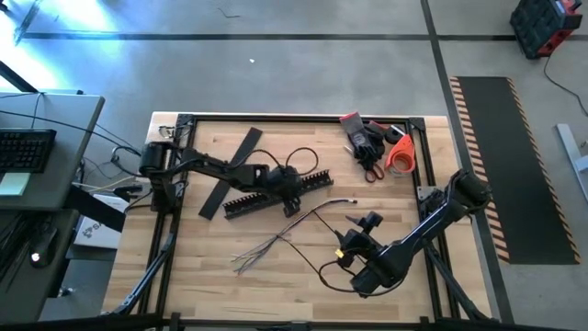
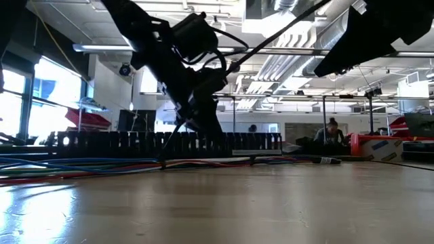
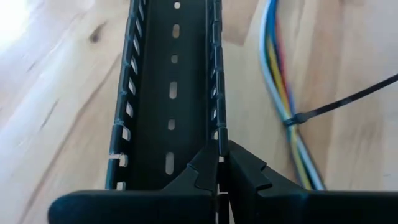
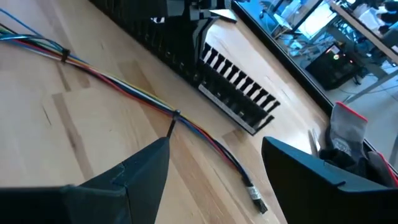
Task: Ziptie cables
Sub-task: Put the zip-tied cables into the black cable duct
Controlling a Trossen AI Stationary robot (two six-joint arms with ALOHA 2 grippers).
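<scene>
The cables are a thin multicoloured bunch lying on the table from a plug end toward the near left, where they fan out. Black zipties ring them, one also in the left wrist view. The slotted black rail lies just beyond the cables. My left gripper is shut on the rail. My right gripper hovers open above the table, near the cables' plug end, touching nothing. My left gripper pinches the rail's side wall on the side facing the cables. One finger is inside the channel and one outside. The fingers come down from above. The rail appears to rest level on the table.
A flat black strip lies left of the rail. Gloves, scissors and an orange tape roll sit at the far right corner. The table's black frame runs along its edges. A person stands in the room behind.
</scene>
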